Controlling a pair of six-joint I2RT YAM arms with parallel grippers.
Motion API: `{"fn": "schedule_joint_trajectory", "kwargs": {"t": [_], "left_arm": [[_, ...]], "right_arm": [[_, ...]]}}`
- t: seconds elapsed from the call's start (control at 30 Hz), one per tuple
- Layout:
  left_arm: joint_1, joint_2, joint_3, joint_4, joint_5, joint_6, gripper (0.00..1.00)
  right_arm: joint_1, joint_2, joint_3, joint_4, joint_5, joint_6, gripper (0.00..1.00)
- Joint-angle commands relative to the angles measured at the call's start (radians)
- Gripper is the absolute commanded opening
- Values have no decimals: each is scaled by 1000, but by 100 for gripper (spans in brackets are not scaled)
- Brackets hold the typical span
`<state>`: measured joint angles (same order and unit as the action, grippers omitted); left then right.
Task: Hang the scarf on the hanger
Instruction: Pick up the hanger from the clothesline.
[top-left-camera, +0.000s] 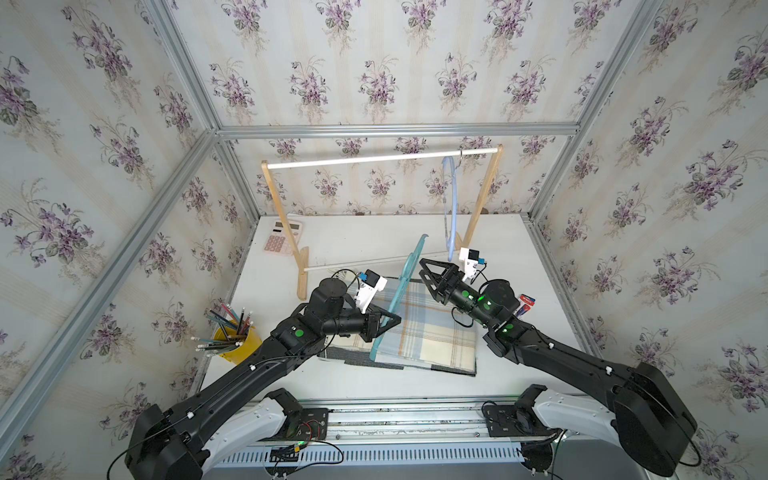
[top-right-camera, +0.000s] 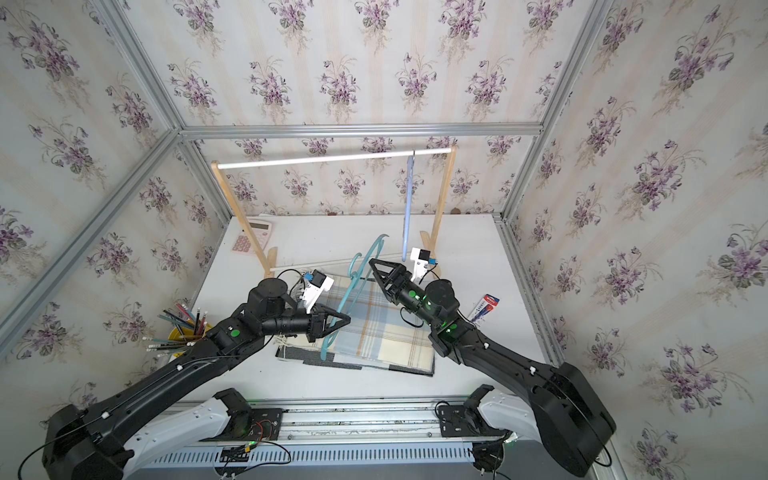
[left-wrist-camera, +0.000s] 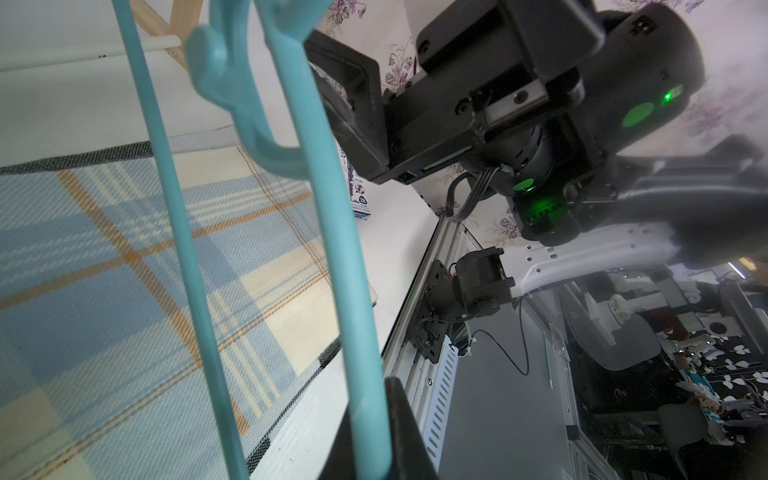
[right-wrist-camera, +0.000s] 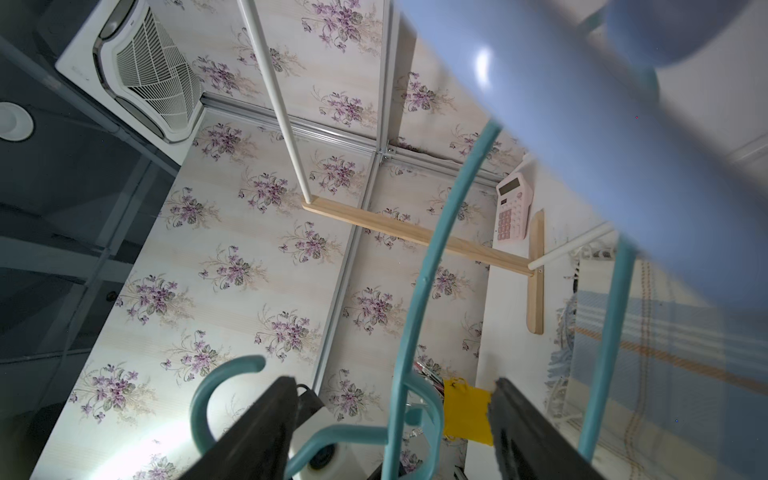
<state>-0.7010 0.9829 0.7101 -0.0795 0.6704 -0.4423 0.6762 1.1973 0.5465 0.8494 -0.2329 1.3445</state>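
Over scarf (top-left-camera: 432, 332), teal hanger (left-wrist-camera: 328, 199) lengthwise, hook toward rack (top-left-camera: 374, 158).

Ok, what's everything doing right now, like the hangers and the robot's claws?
Teal plastic hanger: held tilted over the scarf.
Folded plaid scarf: lying flat, not hung yet.
Left gripper: shut on the teal hanger.
Right gripper: open, jaws either side of the teal hanger's neck.
Pale blue hanger: hanging on the wooden rack's white rail.
Yellow pencil cup: upright, full of pencils.
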Motion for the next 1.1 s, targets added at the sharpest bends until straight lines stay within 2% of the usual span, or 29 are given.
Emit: {"fn": "schedule_joint_trajectory", "kwargs": {"t": [0.0,0.1,0.13,0.4,0.43,0.5,0.57,0.6,0.67,0.7,0.73,0.87,1.0,1.07], "left_arm": [[-5,8,2,69,14,7,0],[-12,17,-2,87,26,3,0],[-16,19,-2,89,25,4,0],[-43,10,31,10,-33,35,0],[-46,3,43,-23,-55,45,10],[-49,-17,75,-107,-109,68,35],[-48,-49,112,-197,-182,91,48],[-49,-66,135,-248,-226,100,62],[-50,-95,186,-343,-352,110,71],[-51,-102,215,-385,-408,120,89],[-54,-103,245,-420,-446,132,92],[-120,-42,382,-541,-585,206,93],[-239,71,510,-615,-793,225,93],[-263,144,581,-653,-853,233,93]], "right_arm": [[4,51,38,129,-33,70,73],[6,87,64,93,-31,68,66],[6,94,64,93,-23,70,61],[-5,107,42,50,2,61,3],[-9,100,35,48,5,64,0],[-14,85,29,29,9,64,0],[-18,81,27,19,6,64,0],[-20,81,30,5,2,65,0],[-22,77,37,-33,1,62,0],[-21,75,42,-59,4,58,0],[-21,75,47,-81,7,53,0],[-23,80,83,-189,12,35,0],[-23,94,110,-248,12,21,0],[-23,102,118,-264,11,16,0]]}}
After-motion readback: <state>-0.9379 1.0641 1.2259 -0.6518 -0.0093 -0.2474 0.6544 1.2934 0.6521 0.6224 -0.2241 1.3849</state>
